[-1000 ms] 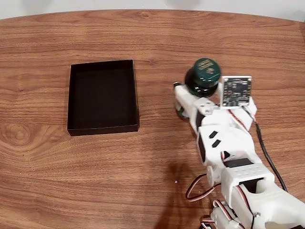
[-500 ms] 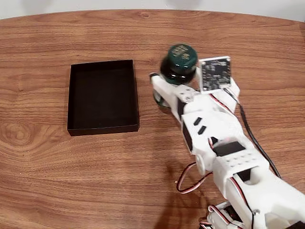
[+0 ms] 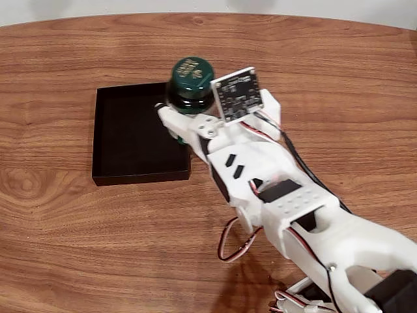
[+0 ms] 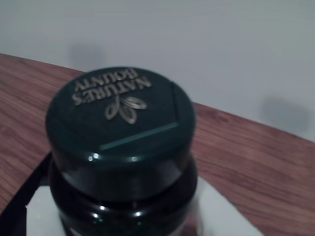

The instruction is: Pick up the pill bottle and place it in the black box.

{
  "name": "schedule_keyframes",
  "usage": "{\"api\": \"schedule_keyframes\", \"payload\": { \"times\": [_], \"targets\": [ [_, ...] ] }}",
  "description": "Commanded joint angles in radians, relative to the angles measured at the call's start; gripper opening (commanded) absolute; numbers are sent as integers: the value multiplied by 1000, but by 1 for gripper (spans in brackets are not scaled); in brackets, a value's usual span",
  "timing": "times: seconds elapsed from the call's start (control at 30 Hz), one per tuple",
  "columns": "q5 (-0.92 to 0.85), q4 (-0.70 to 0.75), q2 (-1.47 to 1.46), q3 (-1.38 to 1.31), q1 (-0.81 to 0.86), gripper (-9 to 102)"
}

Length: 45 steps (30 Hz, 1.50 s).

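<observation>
The dark green pill bottle [image 3: 191,86] with its round lettered cap hangs upright in the air, held by my white gripper [image 3: 184,124], which is shut on its body. In the fixed view the bottle sits over the right rim of the black box [image 3: 127,134], a shallow matte tray on the wooden table. The wrist view shows the pill bottle [image 4: 120,147] close up, its cap with pale lettering facing the camera, and a dark edge of the black box [image 4: 22,196] at lower left.
The wooden table [image 3: 326,85] stretches around the box on all sides. My white arm [image 3: 287,208] reaches in from the lower right, with a small circuit board [image 3: 238,94] on the wrist and loose wires below. A pale wall [image 4: 221,49] lies beyond the table's far edge.
My gripper has carried the bottle leftward across the table, from well right of the box to above the box's right rim. The box has stayed put.
</observation>
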Motion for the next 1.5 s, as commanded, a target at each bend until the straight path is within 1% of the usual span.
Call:
{"api": "schedule_keyframes", "payload": {
  "times": [0.0,0.4,0.87,1.27,1.47],
  "targets": [
    [23,-72,-21,-137,-34,16],
    [51,-78,-235,-284,-63,16],
    [54,23,-416,-445,-80,17],
    [26,20,-583,-569,-75,17],
    [14,-8,-666,-614,-78,17]
  ]
}}
